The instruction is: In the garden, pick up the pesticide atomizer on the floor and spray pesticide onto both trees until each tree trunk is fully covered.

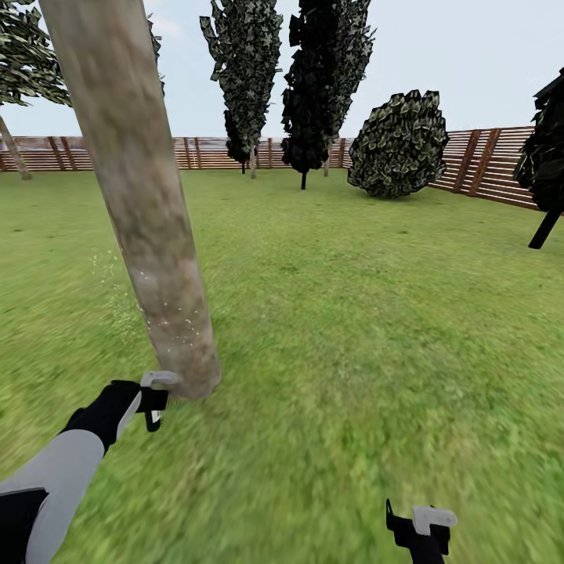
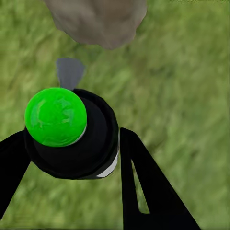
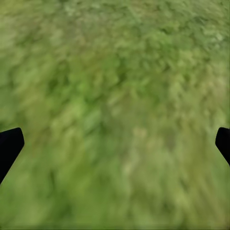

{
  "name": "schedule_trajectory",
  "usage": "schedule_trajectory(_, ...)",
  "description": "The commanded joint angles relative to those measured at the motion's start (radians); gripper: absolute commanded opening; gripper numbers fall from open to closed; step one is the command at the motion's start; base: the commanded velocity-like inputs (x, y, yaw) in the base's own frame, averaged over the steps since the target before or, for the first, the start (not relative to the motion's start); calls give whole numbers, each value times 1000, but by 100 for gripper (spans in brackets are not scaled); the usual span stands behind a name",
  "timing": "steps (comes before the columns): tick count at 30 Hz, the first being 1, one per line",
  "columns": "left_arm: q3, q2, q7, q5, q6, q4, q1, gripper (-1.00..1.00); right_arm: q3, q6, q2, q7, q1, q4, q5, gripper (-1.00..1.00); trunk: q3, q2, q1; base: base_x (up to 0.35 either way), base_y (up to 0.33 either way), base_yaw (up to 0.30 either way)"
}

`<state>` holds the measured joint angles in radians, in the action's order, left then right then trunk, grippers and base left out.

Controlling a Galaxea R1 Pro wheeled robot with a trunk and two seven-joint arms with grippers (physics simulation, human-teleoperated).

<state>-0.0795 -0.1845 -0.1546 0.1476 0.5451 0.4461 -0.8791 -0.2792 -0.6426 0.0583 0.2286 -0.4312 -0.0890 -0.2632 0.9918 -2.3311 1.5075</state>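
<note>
**Pale trunk under the spray, atomizer held at its foot**

Beige-grey and blotched, the trunk leans from the upper left of the head view down to the grass at lower left. White flecks dot its lower part, and a faint mist hangs just to its left. The left gripper sits just beside the trunk's base. In the left wrist view its fingers are clamped on the atomizer, a black body with a bright green cap, with a grey nozzle aimed at the trunk's foot.

To do this step well, I'd say the nozzle should stay pointed at the bark while the arm sweeps upward and round, since only the lower stretch looks speckled. The far side of the trunk probably needs the robot to move round it.

The right gripper hangs low at the bottom right of the head view, fingers spread apart over bare grass.

Hard to judge: how much bark is covered, as the flecks are tiny. The trunk's top is cut off by the frame. Another pale trunk shows at the far left near the fence, small and partly cropped. The atomizer is hidden behind the gripper in the head view.
</note>
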Motion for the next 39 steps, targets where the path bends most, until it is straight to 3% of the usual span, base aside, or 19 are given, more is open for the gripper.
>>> schedule_trajectory(1, 1, -1, 0, -4, 0, 0, 0, -100, 0, 0, 0, 0, 0, 0, 0, 100, 0, 0, 0, 0, 0, 0)
schedule_trajectory(4, 5, 13, 1, -6, -1, -1, 0, -100, 0, 0, 0, 0, 0, 0, 0, 100, 0, 0, 0, 0, 0, 0)
schedule_trajectory(5, 6, 39, 2, -5, -1, 1, 0, -100, 0, 0, 0, 0, 0, 0, 0, 100, 0, 0, 0, 0, 0, 0)
schedule_trajectory(7, 6, 68, 3, -4, -1, 6, 0, -100, 0, 0, 0, 0, 1, 0, 0, 100, 0, 0, 0, -46, 0, 0)
schedule_trajectory(11, 6, 89, 8, -4, -2, 13, 0, -100, 0, 0, 0, 0, 2, 0, 0, 100, 0, 0, 0, -257, 0, 0)
schedule_trajectory(16, 0, 67, 33, -2, -2, 13, 0, -100, 0, 0, 0, 0, 3, 0, 0, 100, 0, 0, 0, -51, 0, 0)
schedule_trajectory(18, -1, 42, 91, -4, -3, 13, 0, -100, 0, 0, 0, 0, 5, 0, 0, 100, 0, 0, 0, -3, 0, 0)
schedule_trajectory(20, -1, 36, 114, -7, -4, 13, 0, -100, 0, 0, 0, 0, 6, 0, 0, 100, 0, 0, 0, -1, 0, 0)
schedule_trajectory(23, -7, 34, 118, -9, -5, 15, 0, -100, 0, 0, 0, 0, 6, 0, 0, 100, 0, 0, 0, 0, 0, 0)
schedule_trajectory(27, -60, 14, 115, -11, -1, 24, -15, -100, 0, 0, 0, 0, 6, 0, 0, 100, 0, 0, 0, 0, 0, 0)
schedule_trajectory(31, -66, 5, 115, -8, 41, 92, -18, -100, 0, 0, 0, 0, 6, 0, 0, 100, 0, 0, 0, 0, 0, 0)
schedule_trajectory(39, -60, 8, 116, -5, 43, 90, 10, -100, 0, 0, 0, 0, 6, 0, 0, 100, 0, 0, 0, -17, -2, 0)
